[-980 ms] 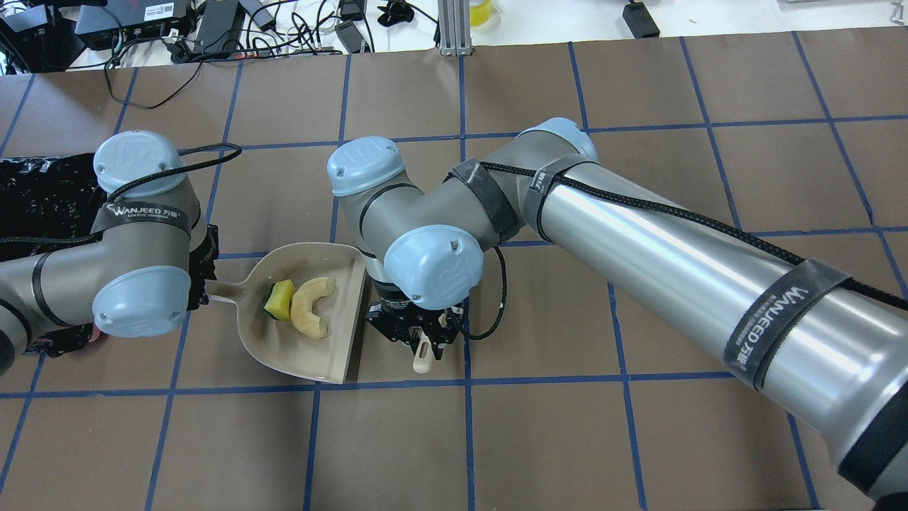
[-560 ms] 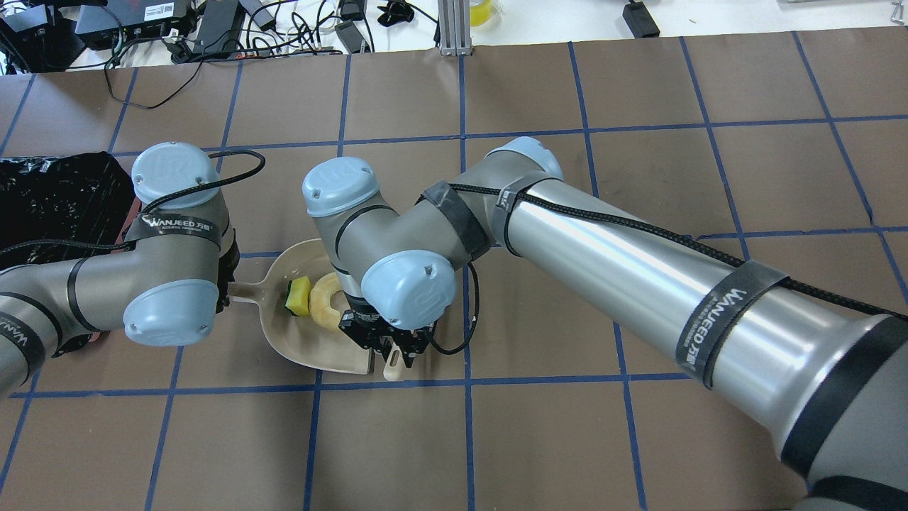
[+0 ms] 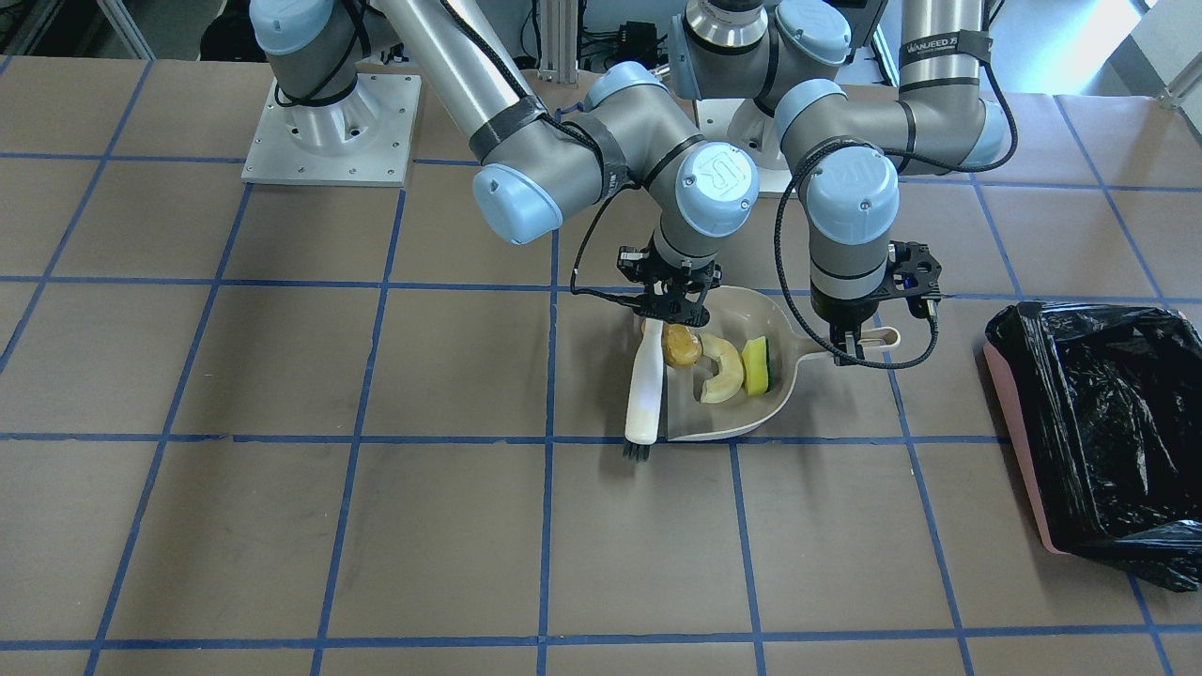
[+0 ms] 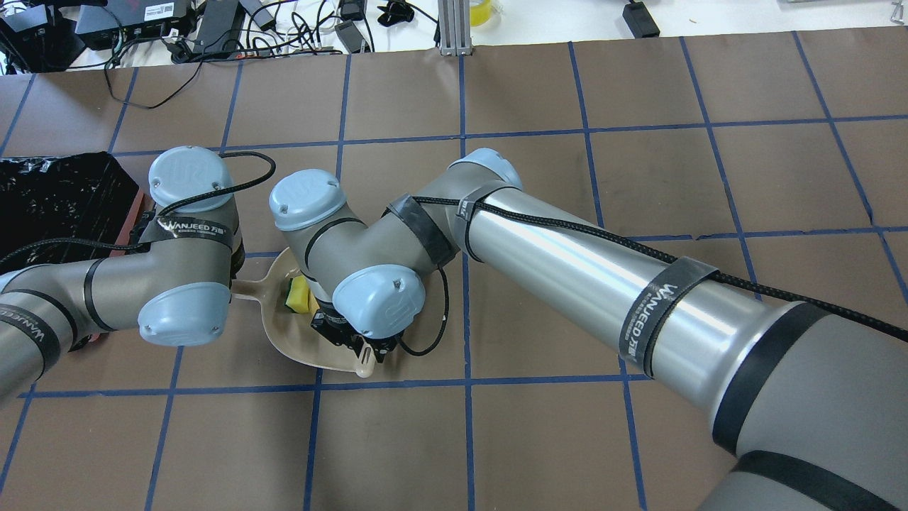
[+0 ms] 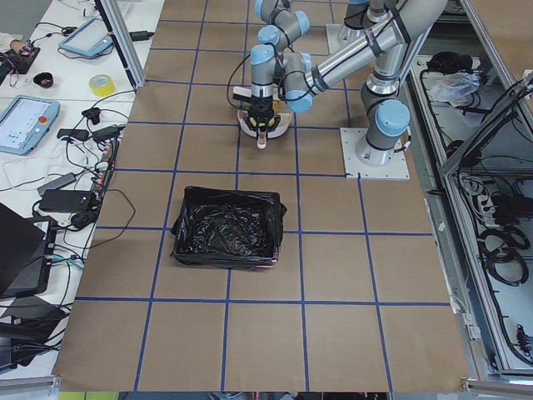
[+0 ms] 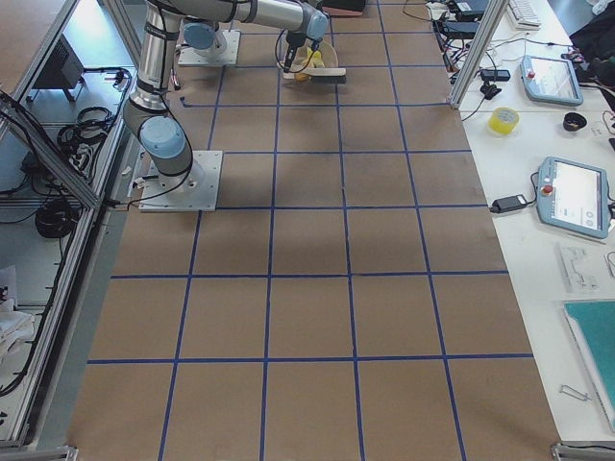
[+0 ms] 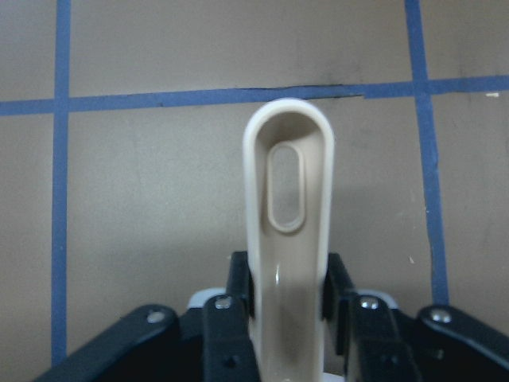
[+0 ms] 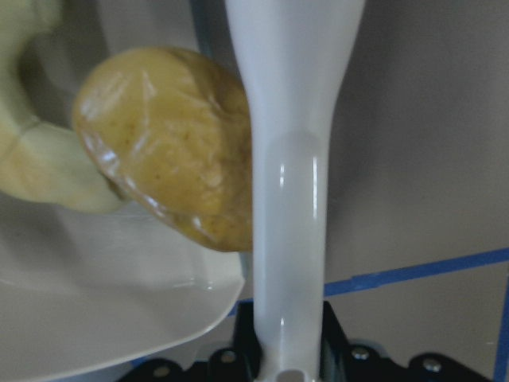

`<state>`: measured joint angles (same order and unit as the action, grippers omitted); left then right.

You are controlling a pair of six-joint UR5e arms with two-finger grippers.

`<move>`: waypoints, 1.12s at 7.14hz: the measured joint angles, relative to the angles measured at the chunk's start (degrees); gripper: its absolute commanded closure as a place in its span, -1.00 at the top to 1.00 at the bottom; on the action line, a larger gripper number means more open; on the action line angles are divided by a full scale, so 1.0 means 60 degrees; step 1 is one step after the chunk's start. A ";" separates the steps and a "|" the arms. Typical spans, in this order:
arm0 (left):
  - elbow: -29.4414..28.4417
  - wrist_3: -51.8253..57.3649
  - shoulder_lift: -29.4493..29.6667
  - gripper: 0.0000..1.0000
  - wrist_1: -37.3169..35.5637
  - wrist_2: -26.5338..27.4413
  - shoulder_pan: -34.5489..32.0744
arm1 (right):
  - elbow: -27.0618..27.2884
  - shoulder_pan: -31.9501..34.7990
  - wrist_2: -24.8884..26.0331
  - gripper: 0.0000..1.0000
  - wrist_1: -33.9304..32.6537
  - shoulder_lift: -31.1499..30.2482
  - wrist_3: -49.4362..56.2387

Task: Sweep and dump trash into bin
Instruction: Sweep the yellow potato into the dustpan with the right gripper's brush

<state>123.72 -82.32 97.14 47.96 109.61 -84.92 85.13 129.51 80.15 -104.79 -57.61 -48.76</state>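
The beige dustpan [image 3: 751, 418] lies on the table and holds the trash: a yellow-and-green sponge block [image 3: 756, 364], a pale crescent slice [image 3: 721, 373] and a golden-brown potato-like lump [image 3: 681, 345] at its open edge. My left gripper [image 7: 288, 278] is shut on the dustpan handle [image 7: 288, 199]. My right gripper [image 3: 671, 305] is shut on the white brush [image 3: 646, 385], which lies along the pan's mouth and touches the lump [image 8: 171, 175]. The pink bin with the black bag [image 3: 1099, 422] stands apart on my left, also in the overhead view [image 4: 57, 199].
The brush bristles [image 3: 637, 452] point away from my base, at a blue tape line. Cables and electronics [image 4: 213, 28] lie beyond the table's far edge. Both wrists stand close together over the dustpan [image 4: 291, 337]. Brown paper with a blue tape grid covers the table.
My right arm has swept the brush leftward up to the dustpan's mouth. My left arm and the dustpan have shifted slightly right. My right wrist now hides most of the pan from overhead.
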 measured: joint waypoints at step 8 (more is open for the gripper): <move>-0.0077 -0.0064 0.0025 -1.00 -0.0011 -0.0068 -0.0041 | -0.1820 -0.0596 0.0142 -1.00 0.1534 0.0581 0.0995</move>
<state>123.26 -82.70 97.30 47.90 109.21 -85.17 74.21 125.93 81.00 -95.58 -54.12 -42.79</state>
